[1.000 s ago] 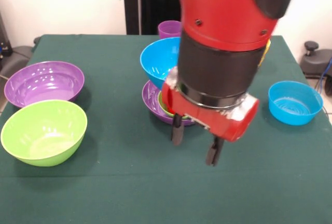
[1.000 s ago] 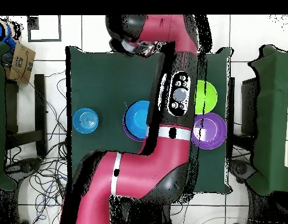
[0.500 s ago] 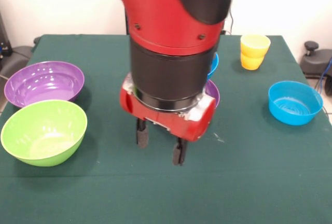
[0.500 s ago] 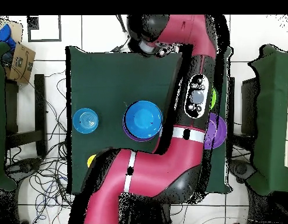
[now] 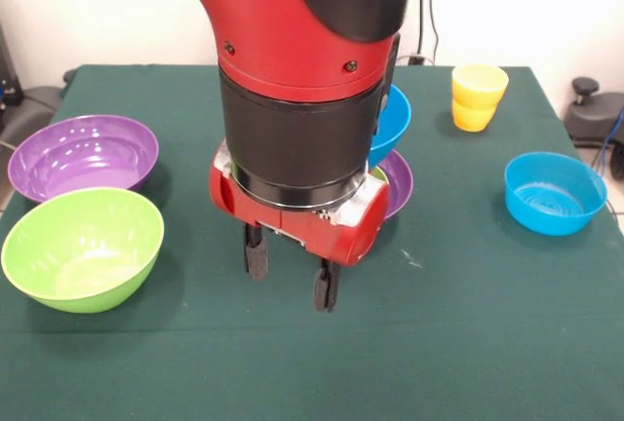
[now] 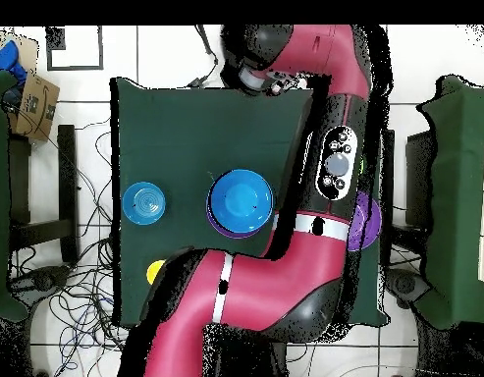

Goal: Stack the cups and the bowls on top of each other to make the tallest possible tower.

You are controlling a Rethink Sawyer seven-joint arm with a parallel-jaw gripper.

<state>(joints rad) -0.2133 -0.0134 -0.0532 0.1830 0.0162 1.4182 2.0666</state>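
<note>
The gripper (image 5: 290, 273) hangs empty with fingers apart, high over the table (image 5: 468, 324), just in front of the tower (image 5: 393, 148), right of the lime green bowl (image 5: 82, 248).

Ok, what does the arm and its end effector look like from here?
The arm is glossy red with a wide black band and a thin silver ring near the wrist. The end effector has a rounded red housing and two short black fingers. From overhead, a black oval panel with round buttons sits on one link.
</note>
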